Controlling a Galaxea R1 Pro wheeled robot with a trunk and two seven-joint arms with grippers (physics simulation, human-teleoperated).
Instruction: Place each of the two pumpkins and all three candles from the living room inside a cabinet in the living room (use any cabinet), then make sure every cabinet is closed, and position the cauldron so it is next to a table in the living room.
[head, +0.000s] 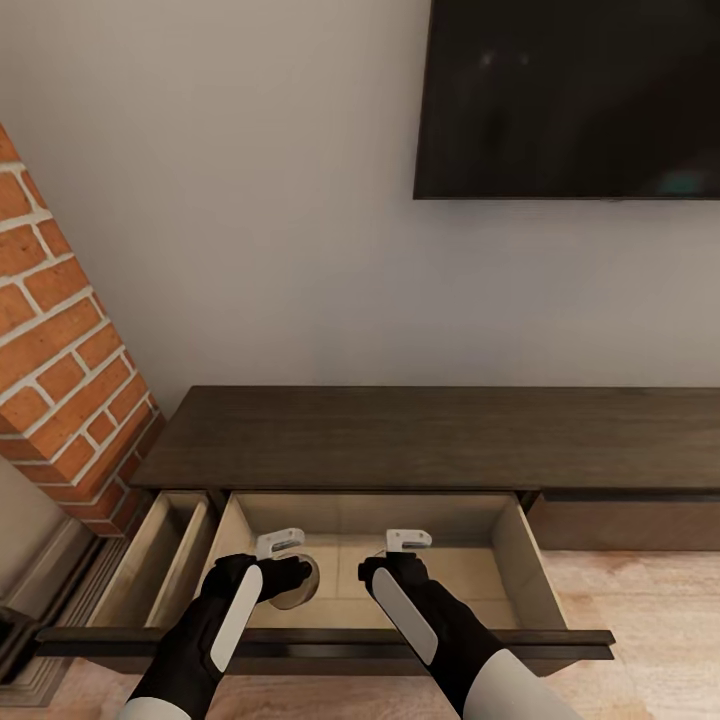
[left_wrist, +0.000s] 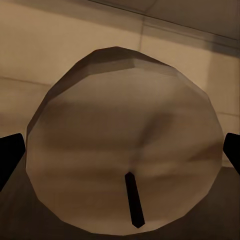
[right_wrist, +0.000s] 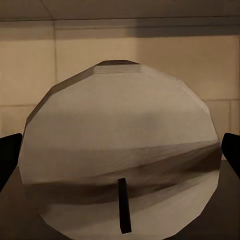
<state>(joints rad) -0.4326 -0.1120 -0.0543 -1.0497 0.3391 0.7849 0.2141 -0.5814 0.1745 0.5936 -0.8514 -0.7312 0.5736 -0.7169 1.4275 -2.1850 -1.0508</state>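
Soft, even indoor light with no visible lamp fills the head view; the wall (head: 300, 250) is pale and evenly lit, darkening slightly toward the brick (head: 60, 370). The television screen (head: 570, 95) shows faint dull glints. The open drawer (head: 510, 540) is shaded under the cabinet top (head: 430, 435). Both wrist views are dim and brownish, each candle (left_wrist: 125, 145) (right_wrist: 122, 150) close, faceted, softly blurred, with banded shadows.
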